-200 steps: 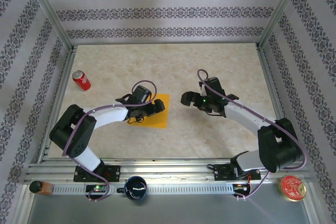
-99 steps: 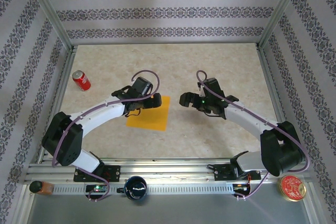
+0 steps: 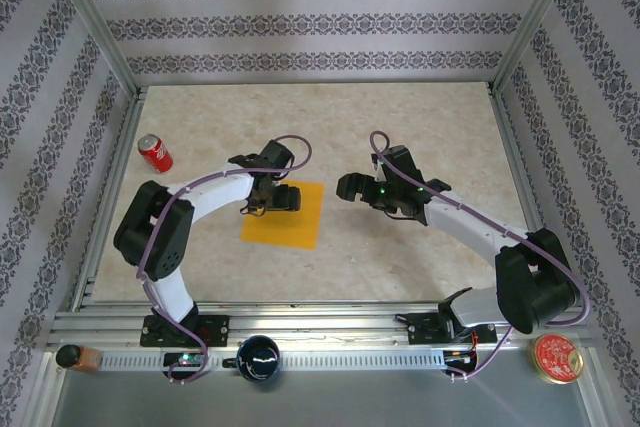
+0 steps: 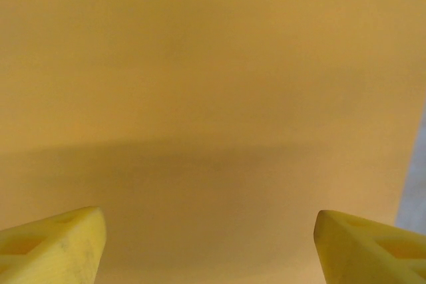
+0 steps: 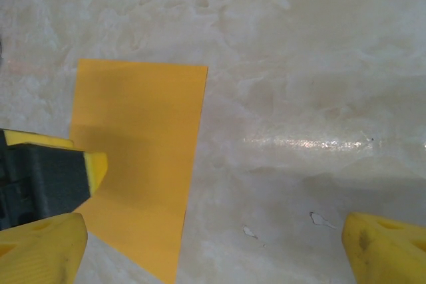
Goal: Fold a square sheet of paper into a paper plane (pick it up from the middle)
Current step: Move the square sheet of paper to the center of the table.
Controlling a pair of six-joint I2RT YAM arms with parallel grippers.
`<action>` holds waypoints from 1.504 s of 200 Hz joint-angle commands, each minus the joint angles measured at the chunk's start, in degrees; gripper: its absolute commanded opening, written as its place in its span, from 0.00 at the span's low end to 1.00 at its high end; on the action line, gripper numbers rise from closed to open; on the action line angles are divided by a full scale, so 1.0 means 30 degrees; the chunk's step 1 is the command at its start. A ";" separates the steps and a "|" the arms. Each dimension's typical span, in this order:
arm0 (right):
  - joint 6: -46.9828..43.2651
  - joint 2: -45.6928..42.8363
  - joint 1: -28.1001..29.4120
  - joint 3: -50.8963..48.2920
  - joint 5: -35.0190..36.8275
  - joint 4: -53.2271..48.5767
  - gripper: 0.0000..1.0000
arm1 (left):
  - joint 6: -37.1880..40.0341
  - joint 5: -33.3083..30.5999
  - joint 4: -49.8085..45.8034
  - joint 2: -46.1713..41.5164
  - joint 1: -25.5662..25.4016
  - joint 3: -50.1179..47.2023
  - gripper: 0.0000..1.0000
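1. Found the square sheet of paper flat and unfolded mid-table, edges slightly skewed, no long axis.
2. Found the left gripper spread wide over its far part, gripping nothing.
3. Found the right gripper wide apart, empty, just right of the sheet.

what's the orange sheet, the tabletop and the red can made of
Orange sheet: likely thin paper, matte, flat with crisp straight edges. Tabletop: marble-patterned stone or laminate, slightly glossy; glare streaks show on it. Red can: probably printed metal, with a pale rim.
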 commanded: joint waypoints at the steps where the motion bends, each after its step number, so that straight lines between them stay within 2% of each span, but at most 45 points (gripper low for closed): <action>1: 0.0637 0.0081 0.0175 0.0325 0.0330 0.0459 0.98 | -0.0416 -0.0397 -0.1574 0.0471 -0.0417 0.0589 0.81; 42: 0.1003 0.0047 0.0146 -0.0130 0.0474 0.0776 0.98 | -0.2459 -0.0441 -0.1788 0.1304 -0.0919 0.0381 0.76; 92: 0.1265 -0.0613 -0.0073 -0.0707 0.0767 0.0650 0.98 | -0.6950 -0.1021 -0.0851 0.0523 -0.1821 -0.0833 0.75; 111: 0.1362 -0.1015 -0.0275 -0.1109 0.0812 0.0772 0.98 | -0.7517 -0.1441 -0.0975 0.0144 -0.2304 -0.0478 0.75; 140: 0.1008 -0.1171 -0.0555 -0.1241 0.0067 0.0834 0.98 | -0.6338 -0.3018 -0.2635 -0.0141 -0.2378 0.0940 0.76; 158: 0.0653 -0.0918 -0.0586 -0.0879 -0.0716 0.0614 0.98 | -0.4577 -0.3509 -0.3495 0.0153 -0.2301 0.1777 0.77; 184: 0.0686 -0.0443 -0.0500 -0.0582 -0.1527 0.0546 0.98 | -0.3126 -0.3030 -0.4622 0.1268 -0.2004 0.3036 0.78; 236: 0.0805 0.0563 -0.0206 -0.0178 -0.2308 0.0734 0.98 | -0.1858 -0.1170 -0.5192 0.2852 -0.1594 0.4172 0.79; 260: 0.0776 0.0834 -0.0119 -0.0105 -0.2600 0.0821 0.98 | -0.1385 -0.1987 -0.6220 0.3194 -0.1542 0.4787 0.79; 301: 0.1039 0.1267 0.0055 -0.0075 -0.2792 0.0898 0.98 | -0.0712 -0.1379 -0.5828 0.3215 -0.1473 0.4457 0.80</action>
